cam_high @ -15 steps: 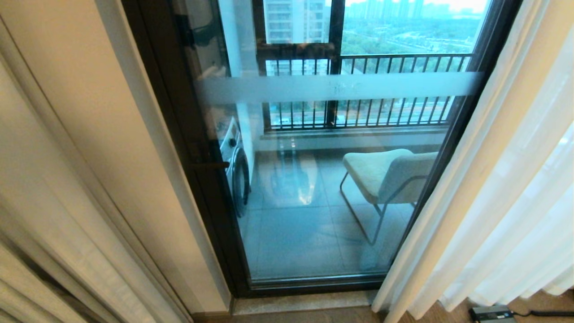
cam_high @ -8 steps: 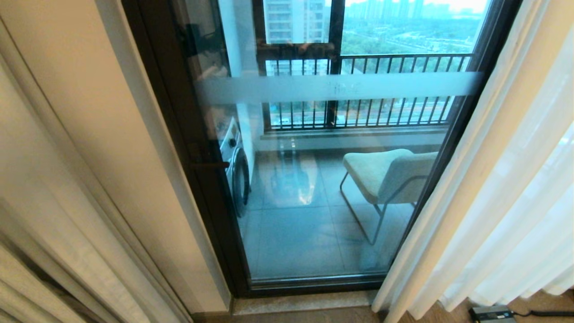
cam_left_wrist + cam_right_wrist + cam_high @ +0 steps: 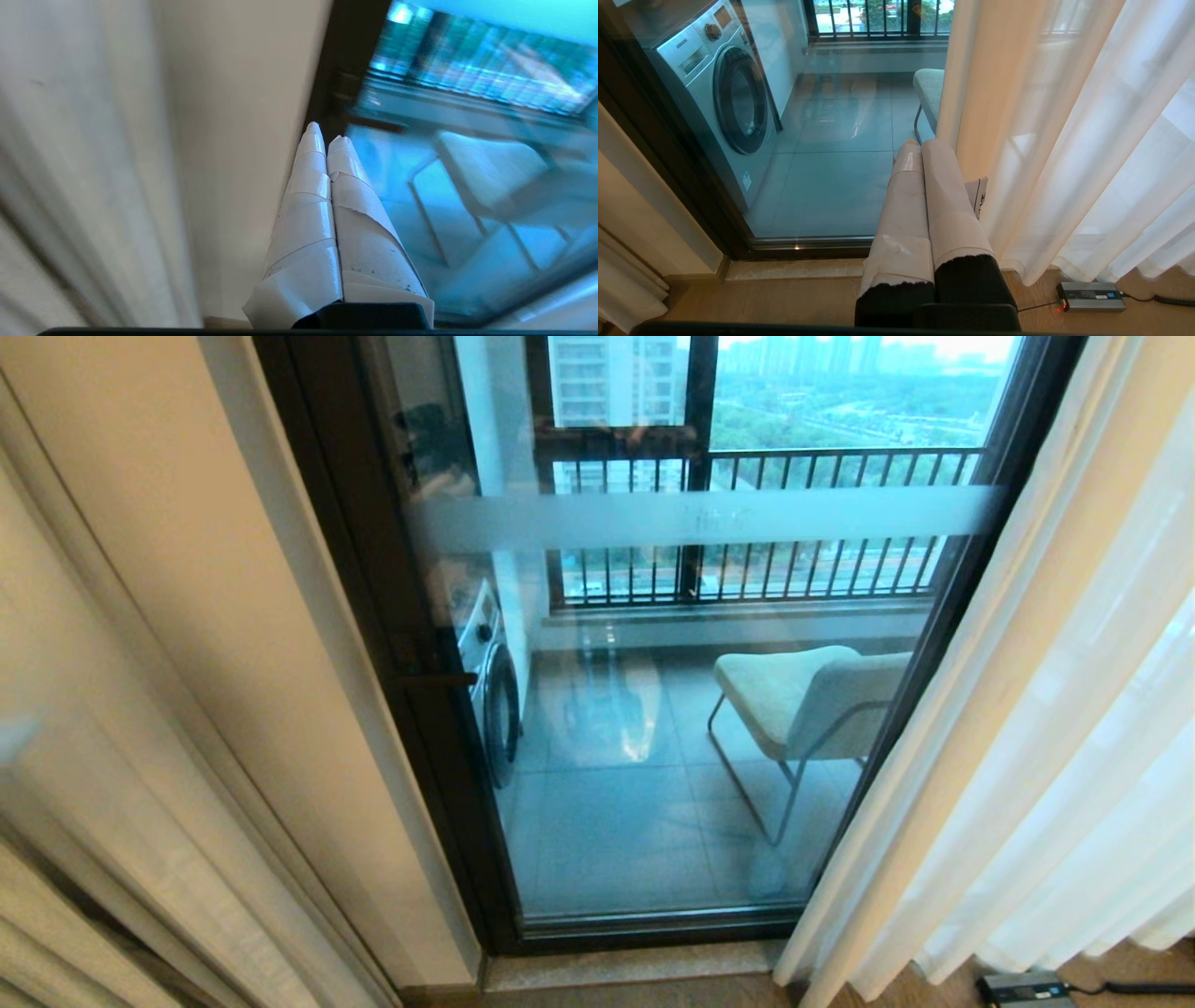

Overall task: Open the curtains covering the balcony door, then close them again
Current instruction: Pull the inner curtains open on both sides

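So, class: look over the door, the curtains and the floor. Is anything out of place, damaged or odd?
Little stands out. A small grey box with a cable lies on the floor beside the sheer curtain hem. The glass door looks intact.

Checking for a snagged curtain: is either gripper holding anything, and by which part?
Nothing is held. The left gripper and right gripper both have jaws shut on nothing.
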Robot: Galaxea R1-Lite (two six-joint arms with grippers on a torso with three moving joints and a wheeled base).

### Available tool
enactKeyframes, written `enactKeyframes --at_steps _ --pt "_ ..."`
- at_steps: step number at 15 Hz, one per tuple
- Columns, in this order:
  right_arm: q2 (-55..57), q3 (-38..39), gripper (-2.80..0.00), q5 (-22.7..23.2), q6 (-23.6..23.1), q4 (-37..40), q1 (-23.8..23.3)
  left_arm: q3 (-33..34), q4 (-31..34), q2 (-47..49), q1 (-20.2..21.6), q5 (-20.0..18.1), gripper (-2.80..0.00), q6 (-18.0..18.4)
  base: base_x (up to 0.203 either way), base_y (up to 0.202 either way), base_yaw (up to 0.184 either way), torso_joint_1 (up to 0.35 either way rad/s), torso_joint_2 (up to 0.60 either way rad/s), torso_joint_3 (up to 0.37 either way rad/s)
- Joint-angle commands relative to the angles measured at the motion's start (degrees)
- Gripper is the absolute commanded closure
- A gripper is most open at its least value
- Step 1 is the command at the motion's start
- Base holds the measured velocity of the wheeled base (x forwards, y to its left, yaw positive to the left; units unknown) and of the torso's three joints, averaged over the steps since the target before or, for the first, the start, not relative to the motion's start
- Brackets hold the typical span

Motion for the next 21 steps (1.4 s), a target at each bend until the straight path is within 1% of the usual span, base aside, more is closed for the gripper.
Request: enactKeyframes --at_steps 1,3,5,6,7,8,10,11,12,13,14,15,16,17,18,19,21 --pt "0.0 0.0 0.0 0.0 0.0 0.0 0.0 2.1 0.0 -3.4 -1.9 -1.1 0.0 -0.1 0.0 0.0 0.0 0.0 0.0 0.0" --pt "0.0 0.0 0.0 0.0 0.0 0.0 0.0 4.0 -0.4 -4.5 -4.6 -2.6 0.0 0.0 0.0 0.0 0.0 0.0 0.0 0.0" --pt "0.0 0.0 0.0 0.0 0.0 0.0 0.0 5.4 -0.1 -5.7 -7.7 -2.9 0.0 -0.1 0.0 0.0 0.0 0.0 0.0 0.0" --pt "0.0 0.0 0.0 0.0 0.0 0.0 0.0 6.3 0.2 -6.9 -8.1 -2.9 0.0 -0.2 0.0 0.0 0.0 0.0 0.0 0.0" --pt "0.0 0.0 0.0 0.0 0.0 0.0 0.0 6.9 1.6 -8.4 -8.6 -2.9 0.0 -0.3 0.0 0.0 0.0 0.0 0.0 0.0" --pt "0.0 0.0 0.0 0.0 0.0 0.0 0.0 7.0 4.4 -10.4 -10.4 -2.7 0.0 -0.4 0.0 0.0 0.0 0.0 0.0 0.0" --pt "0.0 0.0 0.0 0.0 0.0 0.0 0.0 6.7 11.3 -14.9 -17.2 -2.0 0.0 -0.4 0.0 0.0 0.0 0.0 0.0 0.0" --pt "0.0 0.0 0.0 0.0 0.0 0.0 0.0 6.5 14.2 -16.6 -21.2 -0.9 0.0 -0.4 0.0 0.0 0.0 0.0 0.0 0.0" --pt "0.0 0.0 0.0 0.0 0.0 0.0 0.0 6.4 16.4 -18.1 -25.5 1.5 0.0 -0.3 0.0 0.0 0.0 0.0 0.0 0.0" --pt "0.0 0.0 0.0 0.0 0.0 0.0 0.0 7.0 17.8 -20.0 -30.4 6.2 0.0 -0.3 0.0 0.0 0.0 0.0 0.0 0.0" --pt "0.0 0.0 0.0 0.0 0.0 0.0 0.0 8.0 18.6 -21.9 -34.0 11.5 0.0 -0.3 0.0 0.0 0.0 0.0 0.0 0.0" --pt "0.0 0.0 0.0 0.0 0.0 0.0 0.0 9.8 19.2 -25.2 -37.8 19.5 0.0 -0.2 0.0 0.0 0.0 0.0 0.0 0.0" --pt "0.0 0.0 0.0 0.0 0.0 0.0 0.0 11.8 19.5 -28.2 -40.4 25.7 0.0 -0.2 0.0 0.0 0.0 0.0 0.0 0.0" --pt "0.0 0.0 0.0 0.0 0.0 0.0 0.0 13.8 19.7 -31.2 -42.3 30.4 0.0 -0.1 0.0 0.0 0.0 0.0 0.0 0.0" --pt "0.0 0.0 0.0 0.0 0.0 0.0 0.0 16.0 19.7 -34.2 -43.1 33.1 0.0 0.0 0.0 0.0 0.0 0.0 0.0 0.0" --pt "0.0 0.0 0.0 0.0 0.0 0.0 0.0 17.3 20.2 -36.6 -43.7 34.5 0.0 0.0 0.0 0.0 0.0 0.0 0.0 0.0" --pt "0.0 0.0 0.0 0.0 0.0 0.0 0.0 18.2 25.5 -41.4 -43.9 35.4 0.0 0.6 0.0 0.0 0.0 0.0 0.0 0.0"
